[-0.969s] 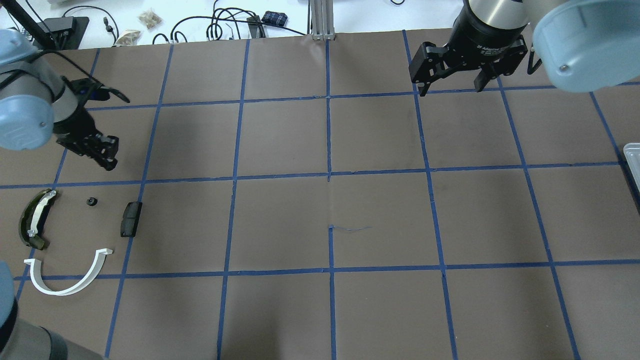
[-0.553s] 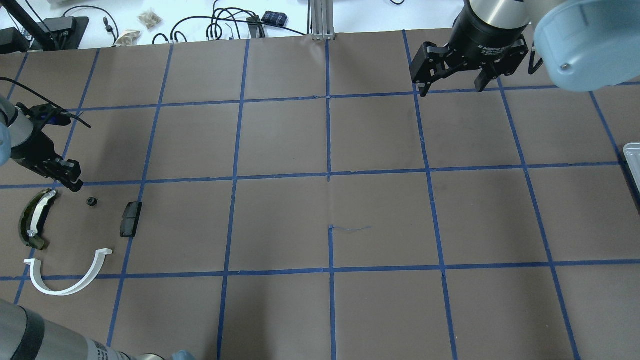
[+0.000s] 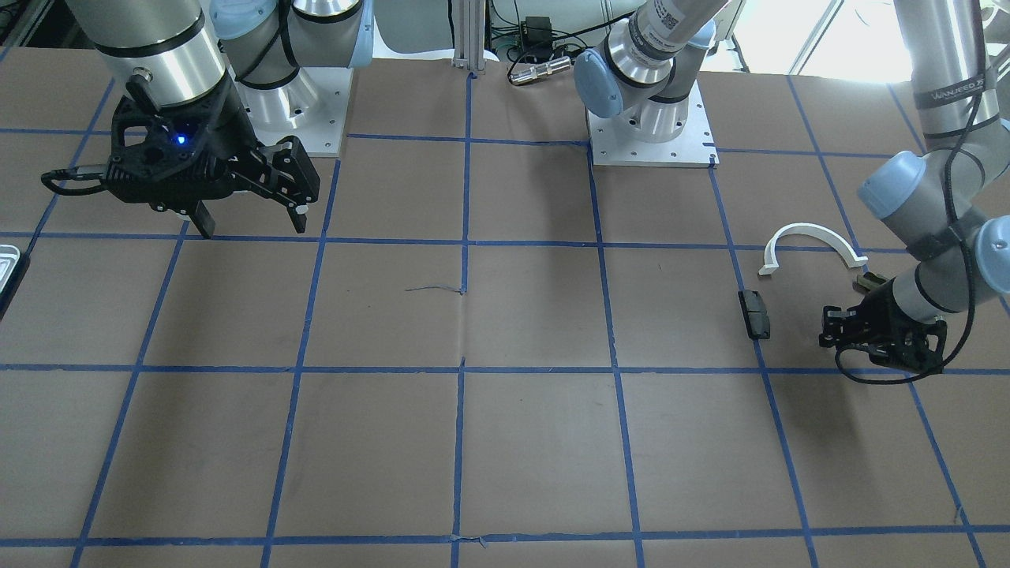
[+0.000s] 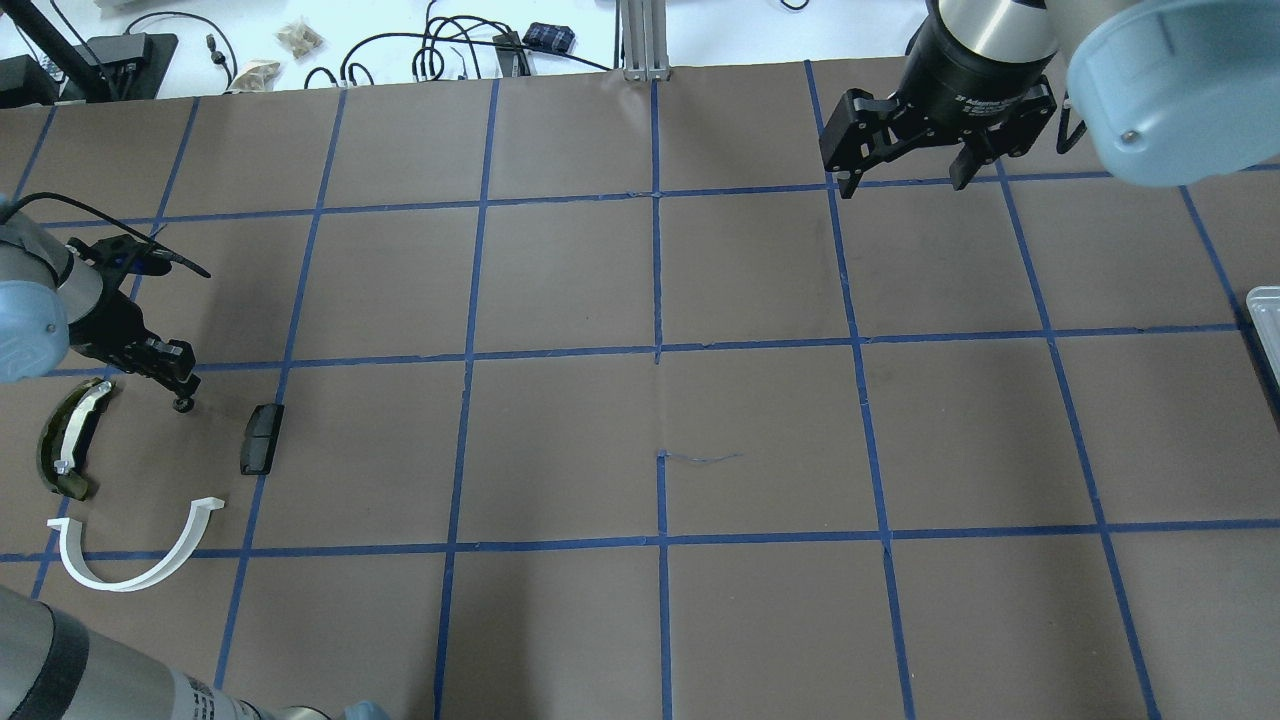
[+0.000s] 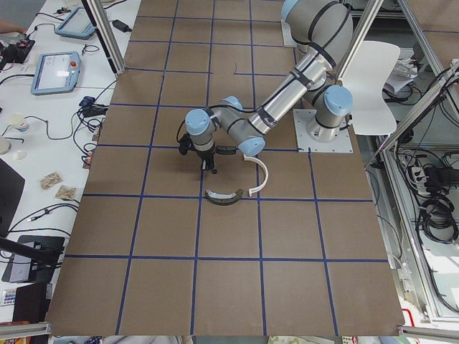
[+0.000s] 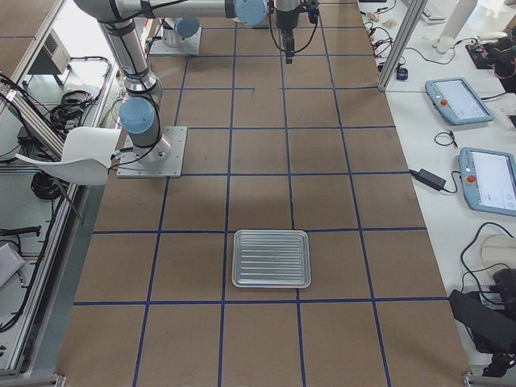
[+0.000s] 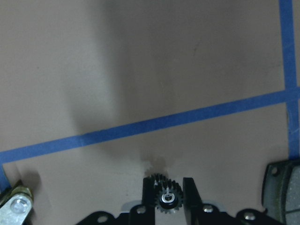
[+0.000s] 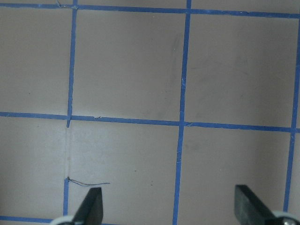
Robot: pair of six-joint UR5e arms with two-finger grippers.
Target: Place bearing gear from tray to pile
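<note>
The small black bearing gear (image 7: 167, 199) sits on the brown table among the pile, between my left gripper's (image 7: 167, 188) fingertips, which close against its sides. In the overhead view my left gripper (image 4: 181, 393) is low over the gear (image 4: 182, 405). The pile holds a white arc (image 4: 140, 562), an olive curved piece (image 4: 68, 442) and a black block (image 4: 262, 438). The pale tray (image 6: 271, 239) lies far off on the right side and holds nothing. My right gripper (image 4: 903, 182) is open and empty, high at the back right.
The table is brown paper with a blue tape grid. The tray's edge (image 4: 1265, 322) shows at the right border of the overhead view. Cables and small items (image 4: 450, 50) lie on the white bench beyond the far edge.
My left gripper swung left, then came down and right onto the gear. The gear and the pile parts have not moved. The right arm stayed nearly still.
</note>
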